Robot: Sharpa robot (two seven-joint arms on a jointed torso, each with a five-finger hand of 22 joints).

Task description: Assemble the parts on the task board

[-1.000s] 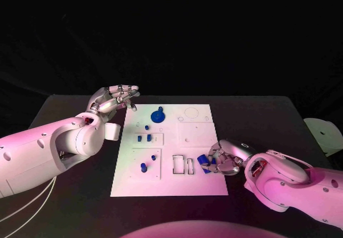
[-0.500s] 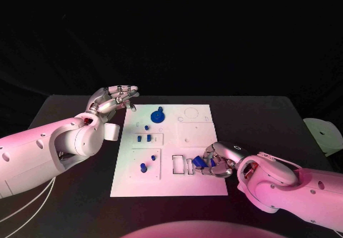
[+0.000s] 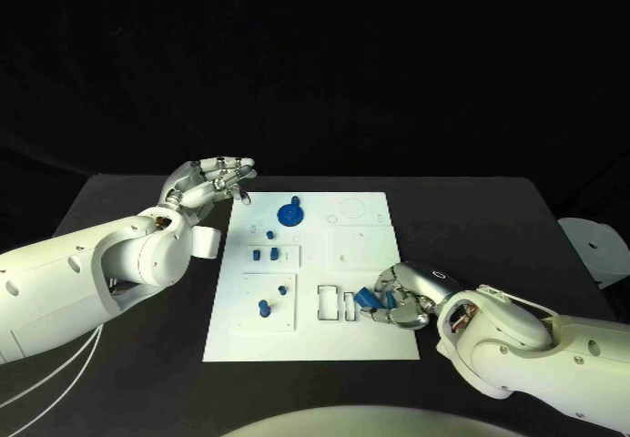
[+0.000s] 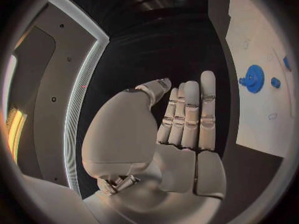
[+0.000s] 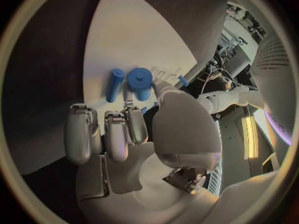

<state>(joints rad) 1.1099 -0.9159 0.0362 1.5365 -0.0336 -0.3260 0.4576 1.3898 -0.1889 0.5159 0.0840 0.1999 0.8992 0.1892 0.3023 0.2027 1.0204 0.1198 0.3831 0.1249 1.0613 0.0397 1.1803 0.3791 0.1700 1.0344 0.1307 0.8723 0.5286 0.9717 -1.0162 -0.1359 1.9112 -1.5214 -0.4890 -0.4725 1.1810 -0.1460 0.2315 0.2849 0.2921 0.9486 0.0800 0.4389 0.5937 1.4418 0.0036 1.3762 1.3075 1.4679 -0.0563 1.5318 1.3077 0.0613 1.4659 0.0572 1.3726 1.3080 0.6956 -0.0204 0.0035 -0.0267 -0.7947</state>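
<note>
Right robot hand (image 3: 398, 303) grasps a blue part (image 3: 366, 298) over the task board (image 3: 315, 341), near its right edge toward the bench's near side. Left robot hand (image 3: 210, 187) hovers by the board's far left corner, fingers straight and together, grasping nothing.

Lit from overhead, brightly on the task board (image 3: 315, 273) and both white arms, dimly on the black surface (image 3: 486, 218). Beyond the far edge, plain darkness. Slight sheen on the silver fingers (image 3: 226, 173) of the right hand. Sharp enough in the head view. In both wrist views, strongly bent toward the rim, straight edges curved, dark frame all round, bright glowing strips at the rim.
</note>
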